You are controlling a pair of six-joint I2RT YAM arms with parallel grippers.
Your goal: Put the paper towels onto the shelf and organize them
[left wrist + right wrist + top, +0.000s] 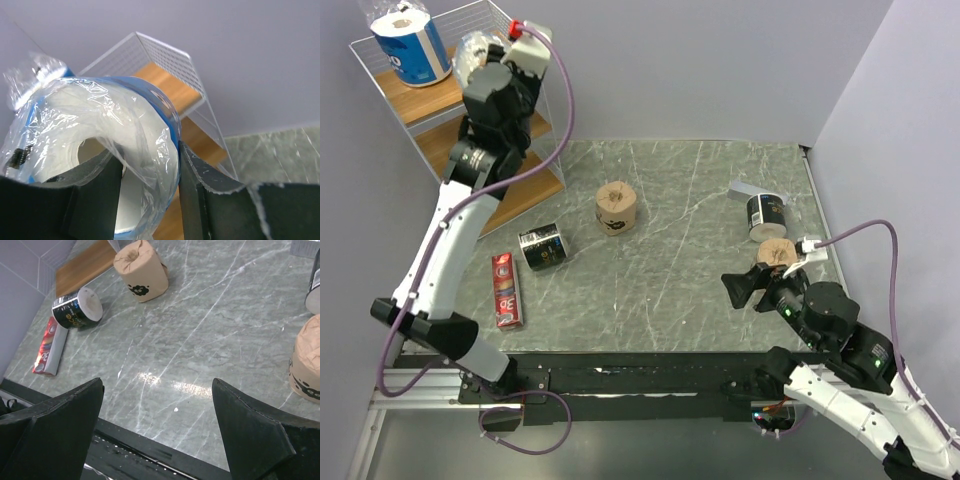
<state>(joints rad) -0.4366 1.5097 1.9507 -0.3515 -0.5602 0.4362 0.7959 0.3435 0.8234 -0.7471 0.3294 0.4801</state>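
- Left end effector (pixel 147 172) grasping blue-wrapped roll (pixel 100 120) at the shelf (pixel 170 62): placing step.
- Next: lower onto a tier, then release.
- Right end effector (pixel 157 405) released.

White wire shelf (pixel 430 100), wooden tiers, stands at far-left corner of the counter (pixel 700 290). One blue-wrapped roll (pixel 412 45) sits upright on its top tier. The second blue-wrapped roll (pixel 100 125), in crinkly clear plastic, is pinched in my left claw (pixel 149 152), up by the shelf top. Tan roll (pixel 616 207) upright mid-counter. Black-wrapped roll (pixel 543 246) on its side near the shelf foot. Other black-wrapped roll (pixel 766 212) and other tan roll (pixel 777 252) just beside each other, far right.
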